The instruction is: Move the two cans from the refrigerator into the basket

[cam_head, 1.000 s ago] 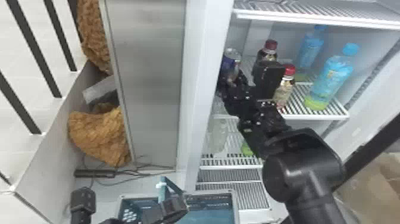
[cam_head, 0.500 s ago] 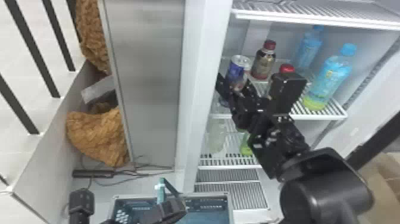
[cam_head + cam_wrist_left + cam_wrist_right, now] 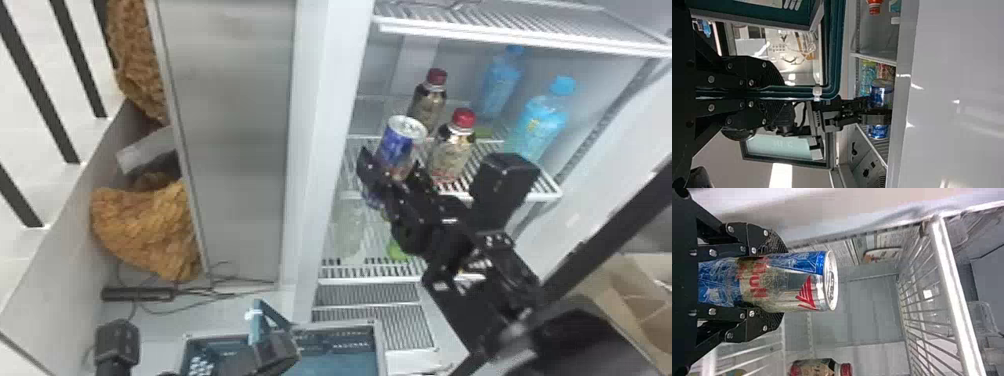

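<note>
The fridge (image 3: pixel 327 115) is standing open around the right gripper (image 3: pixel 777 281). The basket (image 3: pixel 381 350) is resting below that gripper, on its left and nearer the robot; the left gripper (image 3: pixel 777 94) is clenching the basket's handle (image 3: pixel 803 92). The right gripper is grasping one can (image 3: pixel 789 282) around the body, its two fingers pressing opposite sides and the lid pointing up beyond them. Two red-capped bottles (image 3: pixel 452 150) are standing upright just past and to the right of this gripper; the blue-capped bottles (image 3: pixel 540 120) are standing farther right. Compared with half a second ago, gripper and can are sitting lower and nearer the robot, suggesting that extraction is beginning; lowering toward the basket is probably coming next, with the shelf edge posing a snag.
</note>
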{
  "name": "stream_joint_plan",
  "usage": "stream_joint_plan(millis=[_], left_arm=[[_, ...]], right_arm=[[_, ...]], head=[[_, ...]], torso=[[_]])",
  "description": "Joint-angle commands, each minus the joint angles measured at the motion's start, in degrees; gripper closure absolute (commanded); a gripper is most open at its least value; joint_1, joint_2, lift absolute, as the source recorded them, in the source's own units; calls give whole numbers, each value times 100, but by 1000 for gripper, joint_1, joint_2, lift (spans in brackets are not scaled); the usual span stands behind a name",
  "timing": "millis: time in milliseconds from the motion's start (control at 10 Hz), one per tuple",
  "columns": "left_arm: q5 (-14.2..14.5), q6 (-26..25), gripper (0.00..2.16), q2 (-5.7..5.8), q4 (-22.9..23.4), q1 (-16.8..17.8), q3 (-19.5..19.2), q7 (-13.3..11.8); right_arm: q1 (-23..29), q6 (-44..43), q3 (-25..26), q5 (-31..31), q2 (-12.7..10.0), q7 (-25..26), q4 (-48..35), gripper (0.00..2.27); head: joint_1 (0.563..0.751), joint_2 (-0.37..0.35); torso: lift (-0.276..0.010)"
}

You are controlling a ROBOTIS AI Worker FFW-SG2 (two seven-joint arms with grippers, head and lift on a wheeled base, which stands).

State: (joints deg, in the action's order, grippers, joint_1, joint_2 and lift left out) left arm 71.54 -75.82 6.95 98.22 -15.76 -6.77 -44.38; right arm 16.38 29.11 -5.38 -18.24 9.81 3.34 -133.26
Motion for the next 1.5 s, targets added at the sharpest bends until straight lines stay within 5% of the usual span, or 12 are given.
stream_joint_plan(millis=[0,700,1400], left_arm=[[-1,-12,1191,-9,0,-13,-9,0],[-13,2,1191,-44,0,1,-43,0],[-24,2,1191,-71,0,1,-89,0]], right_arm=[[401,126,0,-142,29,0,-391,1273],[1990,1167,389,-462,153,-668,-1601,1273],[2946,2432,812,-736,144,-1432,-2205,1273]], head=[[695,-186],[695,-157],[695,-150]], torso=[[-31],[-31],[-31]])
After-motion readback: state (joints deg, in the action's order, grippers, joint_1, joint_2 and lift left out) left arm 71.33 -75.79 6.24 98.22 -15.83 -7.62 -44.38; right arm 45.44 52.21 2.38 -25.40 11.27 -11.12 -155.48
